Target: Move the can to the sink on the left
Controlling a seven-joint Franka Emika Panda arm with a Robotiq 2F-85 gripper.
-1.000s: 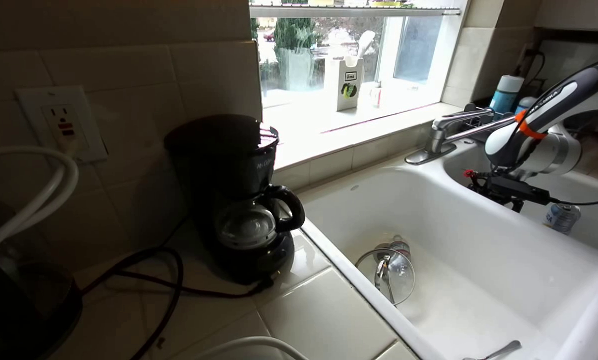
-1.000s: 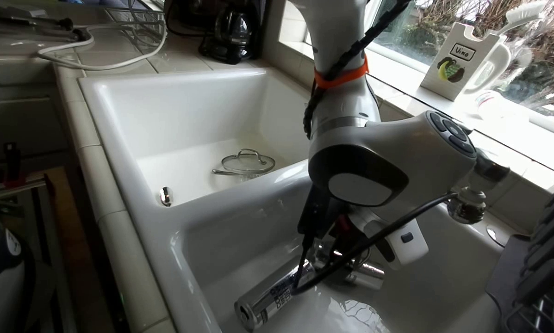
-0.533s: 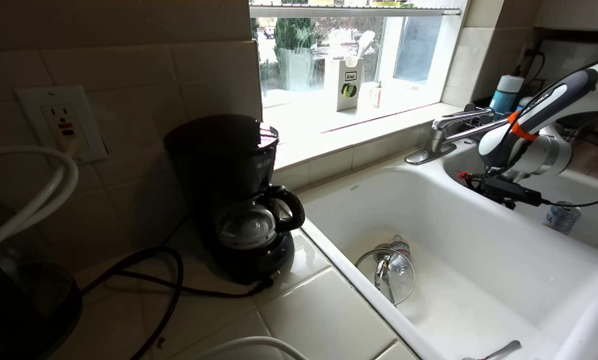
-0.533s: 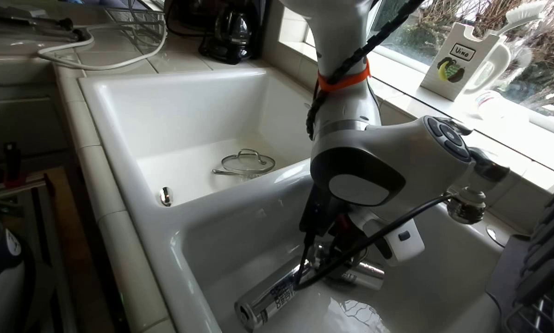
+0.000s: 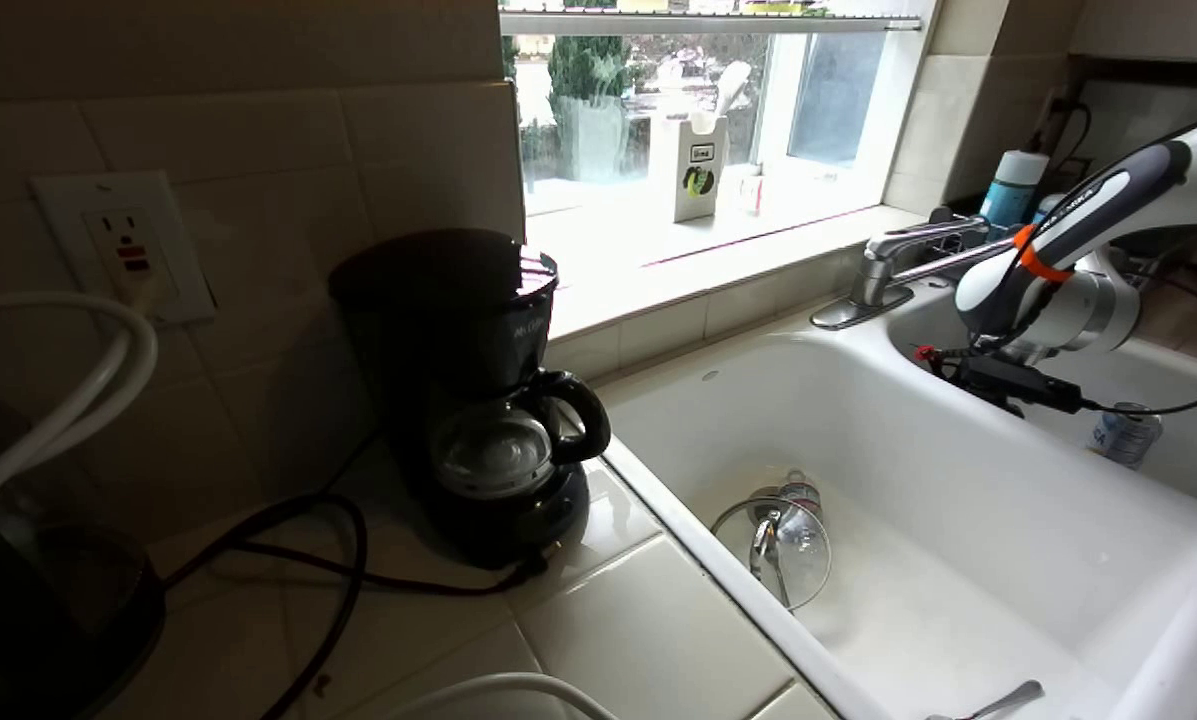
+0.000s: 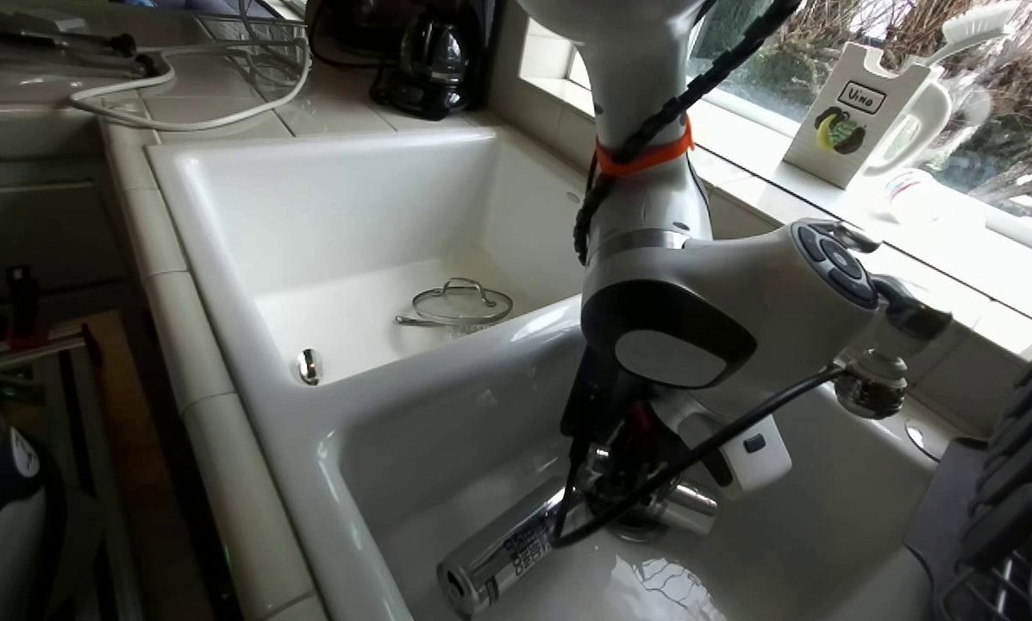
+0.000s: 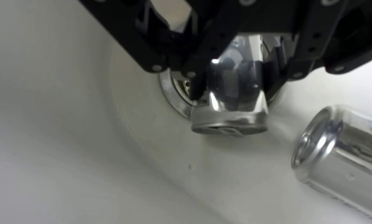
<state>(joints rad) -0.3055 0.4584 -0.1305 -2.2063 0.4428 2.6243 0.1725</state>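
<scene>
- Gripper (image 5: 1003, 400): down behind the divider (image 5: 1058, 450), fingertips hidden.
- Labelled can (image 5: 1126, 437): near the gripper, same side.
- Sink (image 5: 918, 590): across the divider from it; lid (image 5: 806, 545), bottle (image 5: 801, 489) inside.
- Tap (image 5: 870, 275): near it, higher.
- Coffee maker (image 5: 458, 340): well apart, past the sink.

From here I count two shiny cans (image 7: 235, 102), two white sinks (image 6: 343, 207), one tap (image 5: 873, 275), one glass lid (image 6: 462, 304), one robot arm (image 6: 740, 285) and one brush (image 6: 977, 36)

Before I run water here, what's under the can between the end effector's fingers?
In the wrist view, part of a metal drain shows below the can. The rest, and whatever may lie there, is hidden by the can and the end effector.
</scene>
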